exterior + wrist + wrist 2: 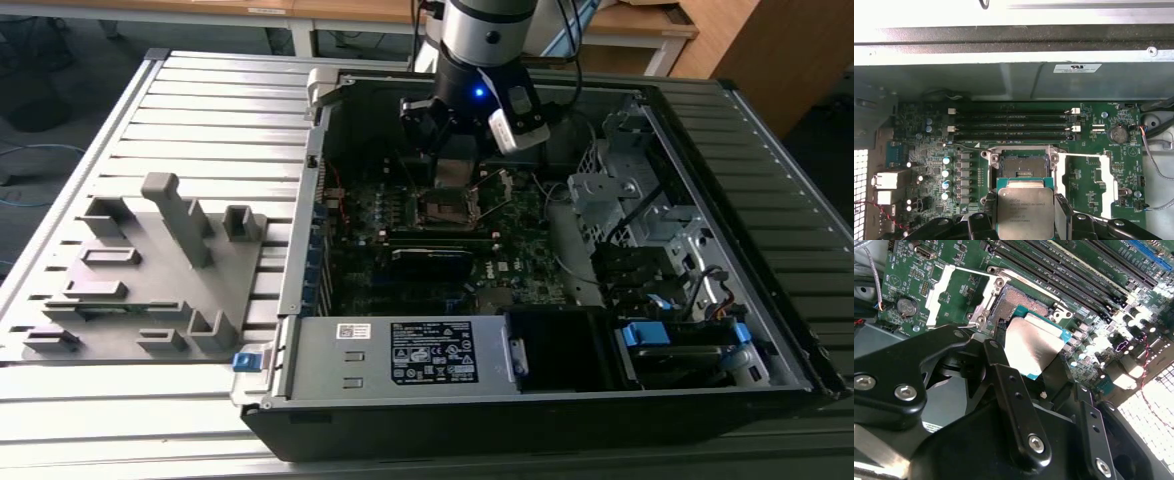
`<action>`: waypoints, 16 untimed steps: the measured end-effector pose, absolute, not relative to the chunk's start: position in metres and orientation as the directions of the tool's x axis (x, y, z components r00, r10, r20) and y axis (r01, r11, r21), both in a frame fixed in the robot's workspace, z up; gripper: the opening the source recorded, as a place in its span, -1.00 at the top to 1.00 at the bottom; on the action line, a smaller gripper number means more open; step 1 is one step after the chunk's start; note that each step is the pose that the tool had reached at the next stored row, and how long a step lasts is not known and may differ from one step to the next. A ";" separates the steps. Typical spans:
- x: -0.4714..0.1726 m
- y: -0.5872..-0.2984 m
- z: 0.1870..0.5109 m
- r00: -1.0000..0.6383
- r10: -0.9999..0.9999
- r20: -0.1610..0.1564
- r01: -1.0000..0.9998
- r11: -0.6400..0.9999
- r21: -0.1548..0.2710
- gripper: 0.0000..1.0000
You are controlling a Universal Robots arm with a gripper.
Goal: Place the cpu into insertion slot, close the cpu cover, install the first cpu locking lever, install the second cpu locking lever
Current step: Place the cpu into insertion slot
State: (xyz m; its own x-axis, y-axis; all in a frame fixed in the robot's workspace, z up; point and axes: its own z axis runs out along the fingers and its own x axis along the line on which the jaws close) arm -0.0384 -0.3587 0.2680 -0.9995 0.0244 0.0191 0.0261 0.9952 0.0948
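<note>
The small square cpu (1025, 207) has a dull, smooth grey metal face; the black tool (1025, 222) looks matt; the slatted grey desk (200, 110) is bare metal.

The exterior view looks steeply down from well back on the open computer case (534, 430) on the slatted bench (200, 110), with the arm (483, 40) at the upper middle of the frame. Both wrist views sit close above the motherboard (1094, 175) (909, 270), sharing the socket (1024, 167) (1019, 300) and the memory slots (1011, 125) (1064, 270)

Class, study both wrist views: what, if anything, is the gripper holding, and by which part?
The gripper holds the cpu by two opposite side edges, near the empty socket.
</note>
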 end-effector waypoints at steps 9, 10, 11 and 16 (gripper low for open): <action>-0.039 -0.359 0.257 -1.000 0.023 0.016 0.025 0.995 0.095 -0.08; -0.039 -0.359 0.257 -1.000 0.023 0.016 0.024 0.995 0.095 -0.08; -0.039 -0.359 0.257 -1.000 0.023 0.016 0.024 0.995 0.095 -0.08; -0.039 -0.359 0.257 -1.000 0.024 0.016 0.025 0.995 0.095 -0.08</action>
